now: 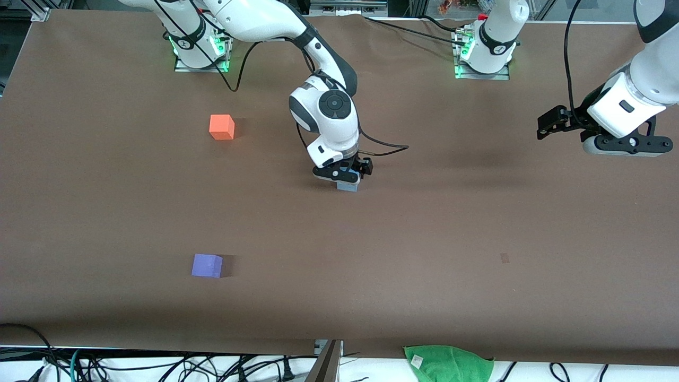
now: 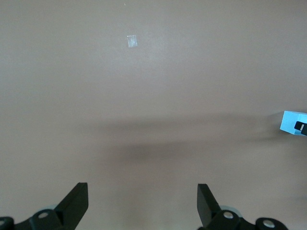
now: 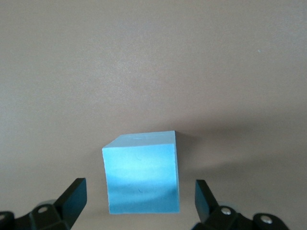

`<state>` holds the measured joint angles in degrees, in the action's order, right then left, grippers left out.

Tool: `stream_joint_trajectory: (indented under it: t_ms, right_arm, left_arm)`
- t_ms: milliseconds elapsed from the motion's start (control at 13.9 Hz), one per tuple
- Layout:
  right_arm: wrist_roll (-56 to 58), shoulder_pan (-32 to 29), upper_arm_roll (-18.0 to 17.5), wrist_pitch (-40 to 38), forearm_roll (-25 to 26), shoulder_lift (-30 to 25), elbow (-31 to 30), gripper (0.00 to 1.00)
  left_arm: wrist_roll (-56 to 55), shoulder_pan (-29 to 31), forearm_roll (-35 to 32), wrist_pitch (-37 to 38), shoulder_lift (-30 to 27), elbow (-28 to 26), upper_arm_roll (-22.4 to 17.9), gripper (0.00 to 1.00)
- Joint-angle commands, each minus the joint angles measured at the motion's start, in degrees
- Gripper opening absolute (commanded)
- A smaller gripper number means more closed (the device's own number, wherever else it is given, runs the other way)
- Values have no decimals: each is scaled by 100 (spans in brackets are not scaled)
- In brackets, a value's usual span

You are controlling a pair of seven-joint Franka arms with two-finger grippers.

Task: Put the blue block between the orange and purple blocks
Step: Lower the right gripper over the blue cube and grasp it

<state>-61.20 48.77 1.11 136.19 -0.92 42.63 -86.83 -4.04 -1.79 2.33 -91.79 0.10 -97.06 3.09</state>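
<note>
The blue block [image 1: 348,185] stands on the brown table near its middle. My right gripper [image 1: 344,175] is low over it, open, with a finger on each side. In the right wrist view the blue block [image 3: 141,172] sits between the fingers of the right gripper [image 3: 141,199], with a gap on both sides. The orange block [image 1: 222,127] lies toward the right arm's end, farther from the front camera. The purple block [image 1: 207,265] lies nearer to the camera, in line with it. My left gripper [image 1: 546,124] waits open and empty [image 2: 142,196] over the left arm's end; the left wrist view also shows the blue block [image 2: 291,122].
A green cloth [image 1: 448,363] lies off the table's near edge, with cables along that edge. A small tape mark [image 1: 504,258] is on the table toward the left arm's end, and also shows in the left wrist view [image 2: 132,41].
</note>
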Motion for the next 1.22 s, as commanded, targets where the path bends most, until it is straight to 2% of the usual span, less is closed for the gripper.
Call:
stream_joint_trajectory:
  t_ms: [0,215,1148]
  right_arm:
    - [-112,45,56,-5,127,96,149,100]
    - [-112,45,65,4,294,148,149,100]
    - [-103,98,74,250,303,351,157,100]
  left_arm:
    - [123,20,136,-41,-53,-58,-1,100]
    - [123,38,136,-32,-53,-58,-1,100]
    - [123,47,136,30,-53,-50,-1,100]
